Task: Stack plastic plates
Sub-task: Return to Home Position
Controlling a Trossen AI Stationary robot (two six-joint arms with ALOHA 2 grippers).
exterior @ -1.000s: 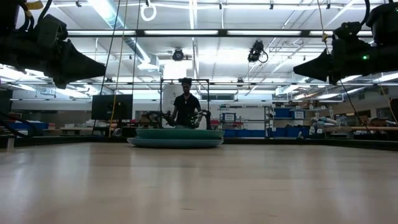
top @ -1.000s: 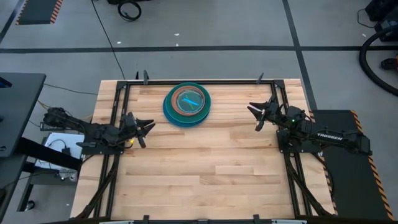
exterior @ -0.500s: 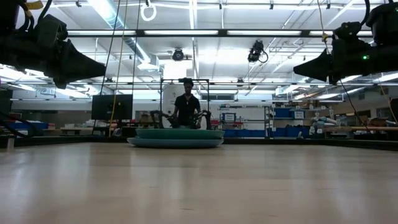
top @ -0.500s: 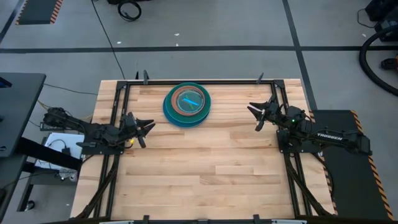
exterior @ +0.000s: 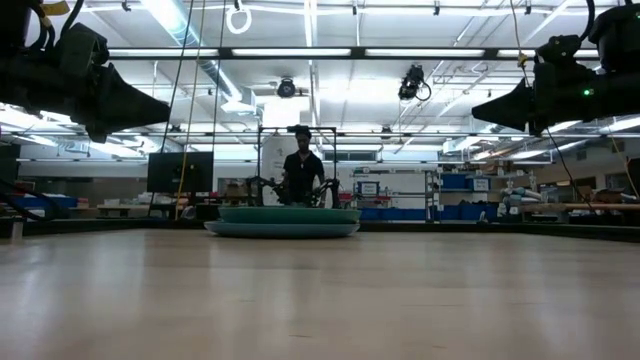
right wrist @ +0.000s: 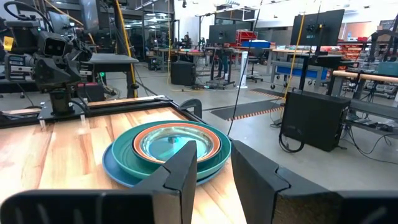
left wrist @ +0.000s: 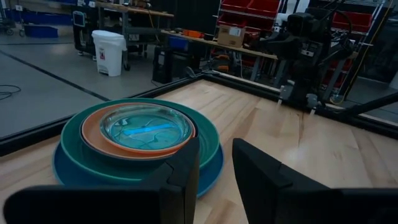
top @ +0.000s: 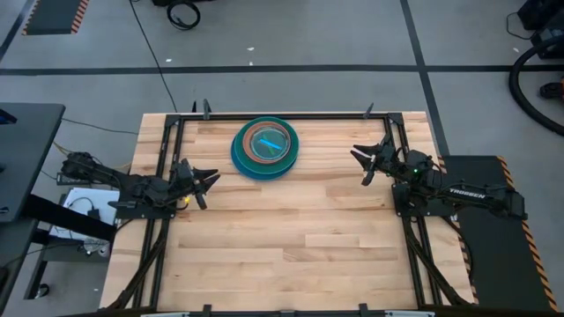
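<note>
The plastic plates sit as one stack near the middle of the table's far edge. A blue plate lies at the bottom, with a teal one on it, then an orange-brown one and a translucent cyan one on top. Any others are hidden in the stack. In the low view the stack rests flat on the wood. My left gripper hangs open above the table to the left of the stack. My right gripper hangs open to its right. Both point toward the stack and touch nothing.
A black metal frame runs around the wooden table. The other arm's base shows in each wrist view. A person stands in the room beyond the far edge. Bare wood reaches from the stack to the near edge.
</note>
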